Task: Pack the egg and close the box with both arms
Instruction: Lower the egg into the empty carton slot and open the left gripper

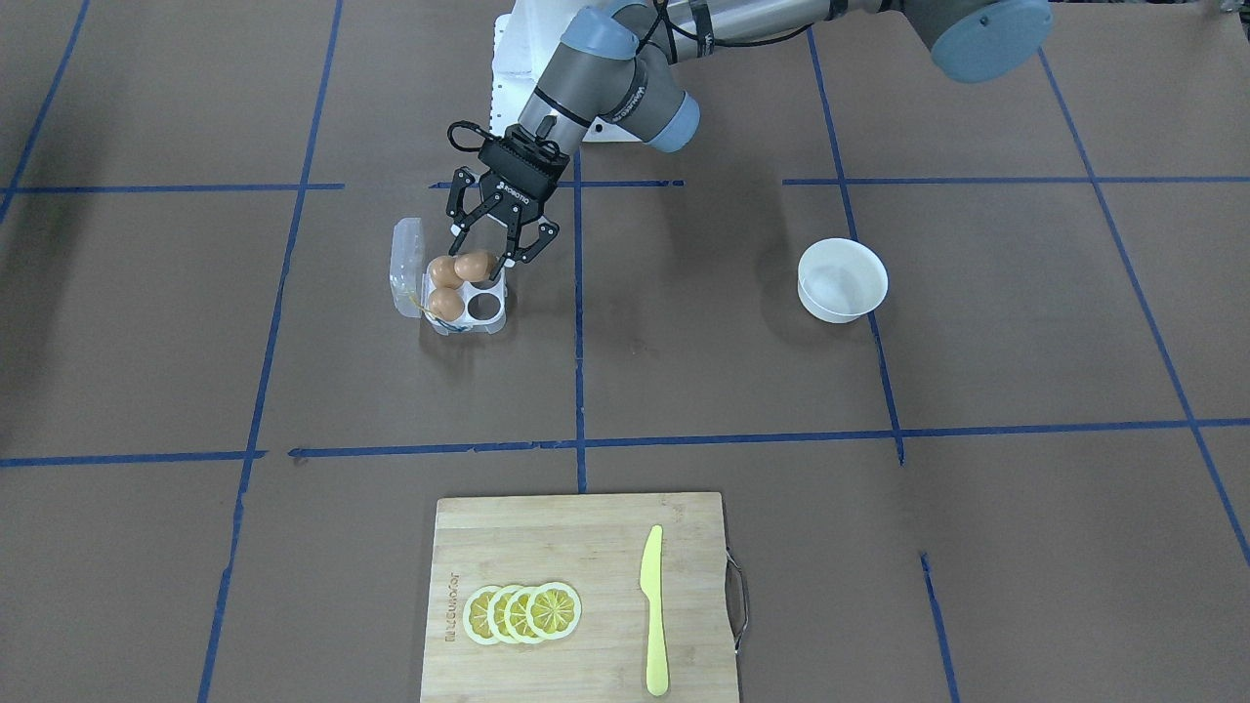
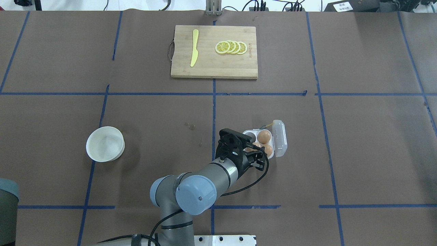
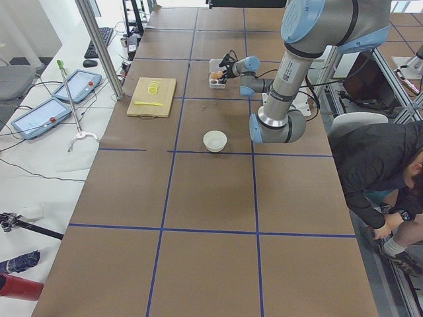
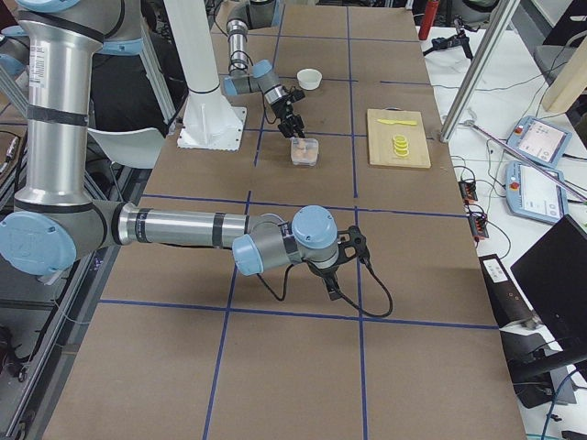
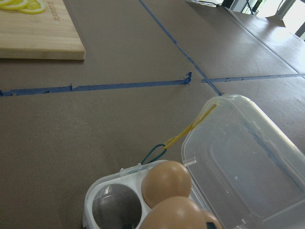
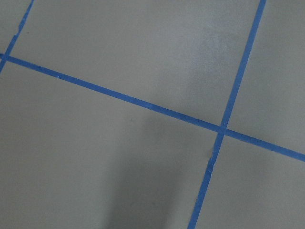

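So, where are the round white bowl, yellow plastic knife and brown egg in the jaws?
Round white bowl [image 1: 842, 283]: front-facing view, inside floor.
Yellow plastic knife [image 1: 656, 644]: front-facing view, handle.
Brown egg [image 1: 476, 264] in jaws: front-facing view, upper shell.

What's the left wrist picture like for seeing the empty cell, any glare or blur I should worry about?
Left wrist view: empty cell dim and cropped at the bottom edge, nearest egg soft; lid has faint sheen, no harsh glare. Front-facing view: even light, box sharp, though small.
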`<state>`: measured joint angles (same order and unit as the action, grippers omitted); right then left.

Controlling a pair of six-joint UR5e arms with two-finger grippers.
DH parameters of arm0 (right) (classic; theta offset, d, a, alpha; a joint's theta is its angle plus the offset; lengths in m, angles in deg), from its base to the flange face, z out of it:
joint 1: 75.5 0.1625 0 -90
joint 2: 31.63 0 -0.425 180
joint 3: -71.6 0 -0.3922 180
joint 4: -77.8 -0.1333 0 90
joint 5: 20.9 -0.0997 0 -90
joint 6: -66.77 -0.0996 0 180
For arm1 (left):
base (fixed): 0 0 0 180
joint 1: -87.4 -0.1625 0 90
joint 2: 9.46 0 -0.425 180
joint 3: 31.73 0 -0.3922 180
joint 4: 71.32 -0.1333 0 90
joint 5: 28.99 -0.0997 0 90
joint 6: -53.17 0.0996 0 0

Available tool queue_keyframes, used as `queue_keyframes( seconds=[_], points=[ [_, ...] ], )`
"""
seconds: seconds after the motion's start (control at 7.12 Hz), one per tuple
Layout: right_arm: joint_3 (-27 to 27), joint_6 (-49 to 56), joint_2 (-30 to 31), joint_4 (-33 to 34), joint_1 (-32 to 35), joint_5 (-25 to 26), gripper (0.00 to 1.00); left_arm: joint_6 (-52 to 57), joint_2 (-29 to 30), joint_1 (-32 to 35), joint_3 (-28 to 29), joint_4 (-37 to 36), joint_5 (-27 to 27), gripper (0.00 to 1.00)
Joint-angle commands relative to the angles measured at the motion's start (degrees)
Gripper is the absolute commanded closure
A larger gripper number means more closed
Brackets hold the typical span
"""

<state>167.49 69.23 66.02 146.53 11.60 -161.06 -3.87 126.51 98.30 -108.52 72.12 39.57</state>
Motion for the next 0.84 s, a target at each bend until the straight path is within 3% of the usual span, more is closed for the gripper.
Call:
queue_keyframes(
  seconds=[0.0,0.14,0.28,0.7],
  points=[
    [0.00,0.00,0.00,-0.08,0.00,0.06,0.00,0.00,0.00,0.00,-0.02,0.00,0.00,0.27],
    [0.00,0.00,0.00,-0.08,0.00,-0.03,0.00,0.00,0.00,0.00,-0.02,0.00,0.00,0.27],
    [0.00,0.00,0.00,0.00,0.00,-0.03,0.00,0.00,0.00,0.09,-0.37,-0.09,0.35,0.03],
    [0.00,0.00,0.00,0.00,0.00,-0.03,0.00,0.87,-0.88,0.70,-6.42,-0.52,5.51,0.01]
  ],
)
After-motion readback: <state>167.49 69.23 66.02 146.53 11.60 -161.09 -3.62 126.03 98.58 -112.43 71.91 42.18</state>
